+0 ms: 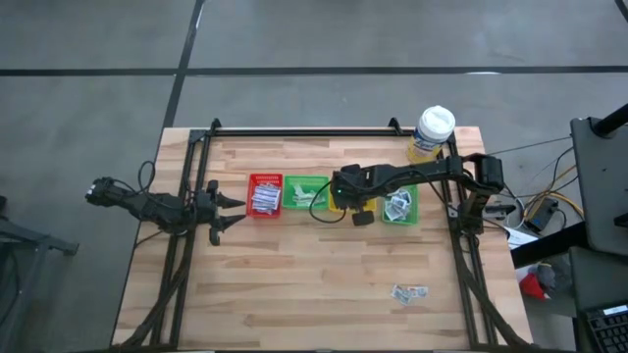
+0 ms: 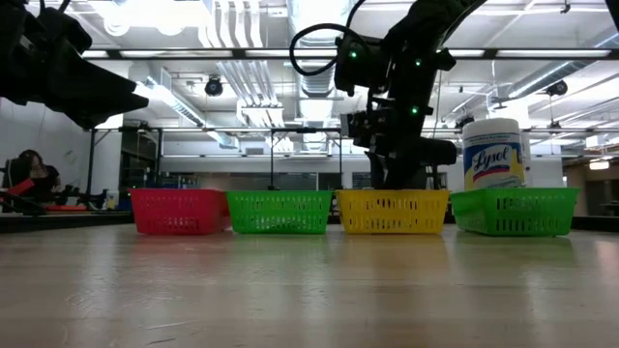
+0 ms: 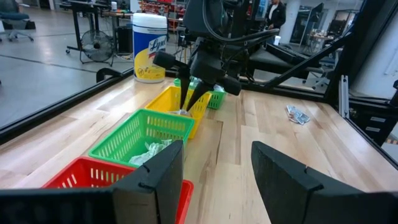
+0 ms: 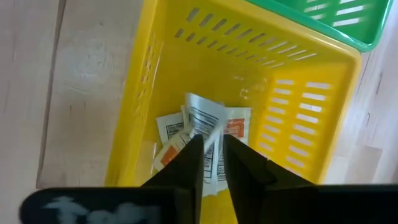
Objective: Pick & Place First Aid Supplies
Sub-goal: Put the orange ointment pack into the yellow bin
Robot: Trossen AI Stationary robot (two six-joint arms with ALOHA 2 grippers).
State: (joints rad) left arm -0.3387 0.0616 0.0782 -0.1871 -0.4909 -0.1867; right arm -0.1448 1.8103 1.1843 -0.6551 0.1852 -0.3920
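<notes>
My right gripper [image 4: 212,146] hangs over the yellow tray [image 4: 143,93], fingers pointing down into it with a narrow gap between their tips. A white printed packet [image 4: 205,118] stands tilted right at the tips, above a few other packets [image 4: 169,132] lying on the tray's floor. From the left wrist view the same gripper [image 3: 191,102] dips into the yellow tray [image 3: 163,99]. Two loose packets [image 1: 410,292] lie on the table near its front right. My left gripper [image 3: 217,168] waits open at the table's left edge, touching nothing. My right gripper comes from above, pointing down into the yellow tray. Its fingertips [image 4: 194,149] stand on either side of the white packet's near edge [image 4: 210,138]. I cannot tell whether they touch it. The packet's far end leans over the packets on the tray's floor.
A row of trays crosses the table's middle: red [image 1: 265,194] with white strips, green [image 1: 306,193], yellow, and another green [image 1: 400,206] holding packets. A white-lidded tub [image 1: 433,132] stands at the back right. Bare wood lies in front of the trays.
</notes>
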